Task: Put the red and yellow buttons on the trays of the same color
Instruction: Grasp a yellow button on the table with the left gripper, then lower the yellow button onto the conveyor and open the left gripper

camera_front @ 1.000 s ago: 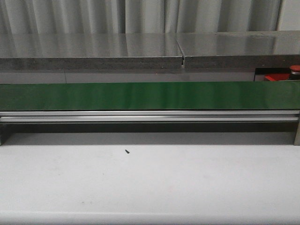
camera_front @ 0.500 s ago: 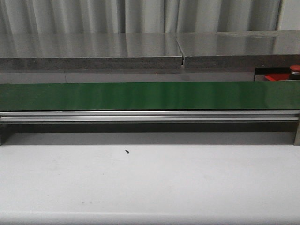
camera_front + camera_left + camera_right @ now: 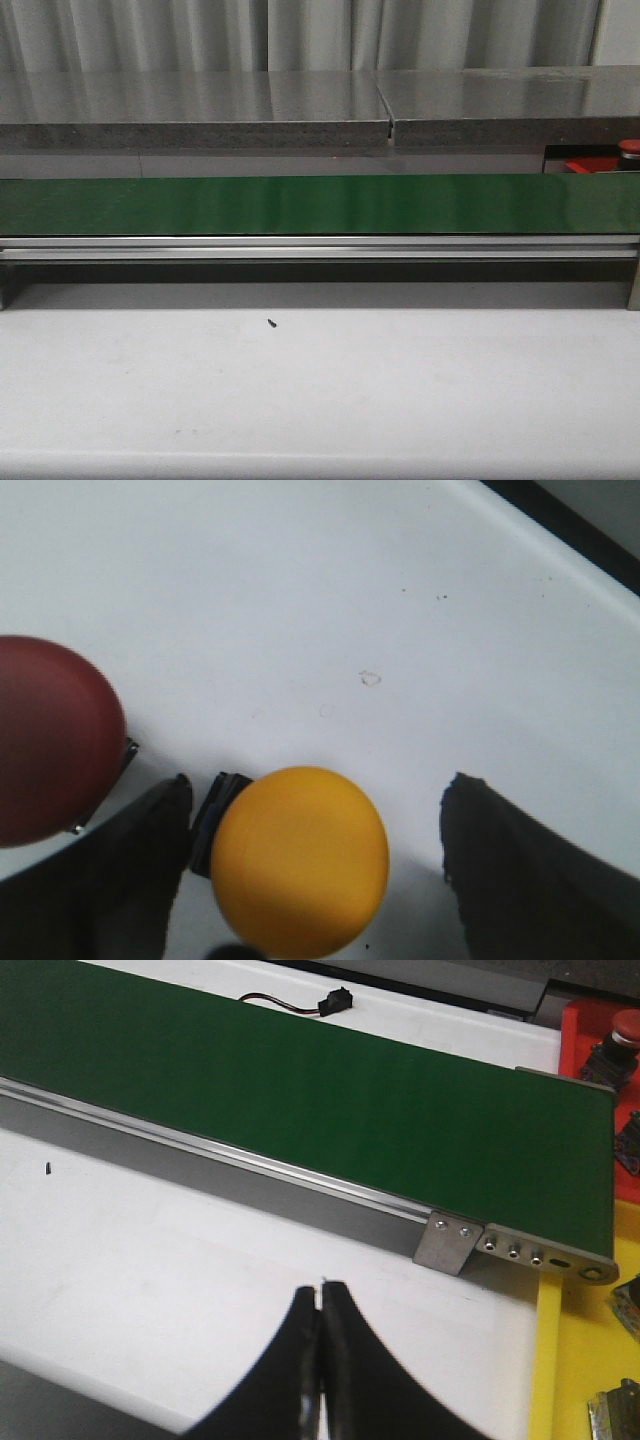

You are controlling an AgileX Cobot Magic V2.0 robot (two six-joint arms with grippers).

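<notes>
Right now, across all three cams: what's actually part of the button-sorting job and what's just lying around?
Job:
- yellow button, between the open left gripper's fingers
- red button, beside it
- red tray, with a red-capped button on it
- yellow tray
- right gripper, shut, empty

Lying about:
- green belt
- small dark speck on the white table
- black connector on a wire

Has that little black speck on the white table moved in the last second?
No. The black speck sits at the same spot below the green belt.
</notes>
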